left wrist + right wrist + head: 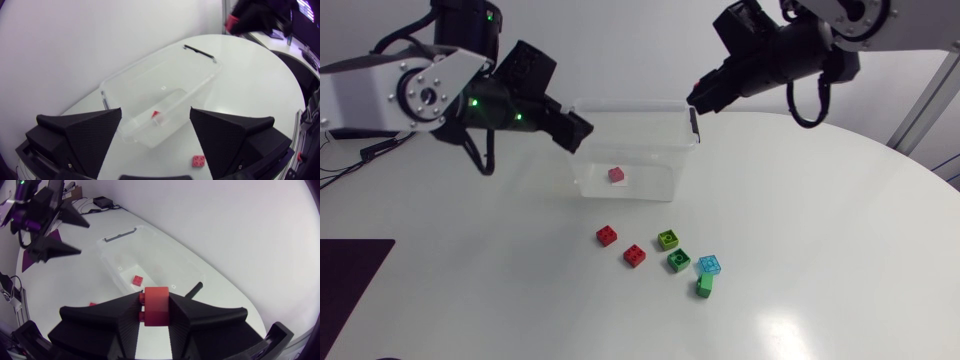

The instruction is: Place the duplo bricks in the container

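Lying beside container (pixel 635 104), six bricks (pixel 667 239); red brick (pixel 156 305) in right jaws

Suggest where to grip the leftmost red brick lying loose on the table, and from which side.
Take the red brick by two opposite flat side walls, coming straight down from above, jaws turned to match its slight skew. It lies flat on the table, apparently studs up, with free space around; the second red brick stands apart.

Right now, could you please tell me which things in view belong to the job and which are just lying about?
Job: container, red brick inside it, held red brick in the right gripper, loose red bricks, green bricks, blue brick on the table.
Lying about: dark mat at the table's edge.
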`<state>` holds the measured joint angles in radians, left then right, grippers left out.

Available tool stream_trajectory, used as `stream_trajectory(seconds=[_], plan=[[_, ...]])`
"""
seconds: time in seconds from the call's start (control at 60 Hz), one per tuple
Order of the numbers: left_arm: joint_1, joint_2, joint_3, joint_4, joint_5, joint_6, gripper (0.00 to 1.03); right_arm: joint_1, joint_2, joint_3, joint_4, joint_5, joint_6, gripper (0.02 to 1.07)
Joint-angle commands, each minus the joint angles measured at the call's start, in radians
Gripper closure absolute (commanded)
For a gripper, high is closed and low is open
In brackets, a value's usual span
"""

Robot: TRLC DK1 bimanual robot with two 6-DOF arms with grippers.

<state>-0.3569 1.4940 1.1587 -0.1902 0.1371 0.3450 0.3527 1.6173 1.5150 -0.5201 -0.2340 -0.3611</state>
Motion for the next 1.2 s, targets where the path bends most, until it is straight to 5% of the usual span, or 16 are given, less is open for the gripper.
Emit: stream_trajectory(seconds=[0.0, 0.233, 0.433, 0.467, 0.6, 0.917, 1.017, 1.117, 1.183], plan=[[-0.017, -0.029, -0.131, -0.031, 0.016, 0.068, 0.06, 0.022, 0.096, 0.059, -0.004, 0.010, 0.039, 0.86], [-0.022, -0.015, -0.310, 0.003, 0.036, 0.160, 0.06, 0.049, 0.279, 0.232, 0.009, 0.022, 0.048, 0.86], [-0.042, 0.135, -0.310, 0.043, 0.062, 0.187, 0.06, 0.048, 0.455, 0.381, 0.006, 0.044, 0.051, 0.82], [-0.053, 0.163, -0.304, 0.049, 0.062, 0.193, 0.06, 0.048, 0.470, 0.395, 0.005, 0.044, 0.053, 0.73], [-0.080, 0.282, -0.267, 0.113, 0.062, 0.198, 0.06, 0.046, 0.447, 0.373, -0.004, 0.047, 0.059, 0.06], [-0.100, 0.450, -0.139, 0.130, 0.062, 0.195, 0.11, 0.032, 0.003, -0.150, 0.023, 0.016, 0.056, 0.06], [-0.108, 0.483, -0.120, 0.143, 0.062, 0.187, 0.24, 0.032, -0.132, -0.354, 0.023, -0.004, 0.050, 0.06], [-0.111, 0.528, -0.080, 0.127, 0.071, 0.170, 0.79, 0.038, -0.241, -0.536, 0.002, -0.008, -0.013, 0.07], [-0.114, 0.543, -0.065, 0.095, 0.076, 0.170, 0.79, 0.025, -0.278, -0.613, -0.004, -0.010, -0.062, 0.07]])
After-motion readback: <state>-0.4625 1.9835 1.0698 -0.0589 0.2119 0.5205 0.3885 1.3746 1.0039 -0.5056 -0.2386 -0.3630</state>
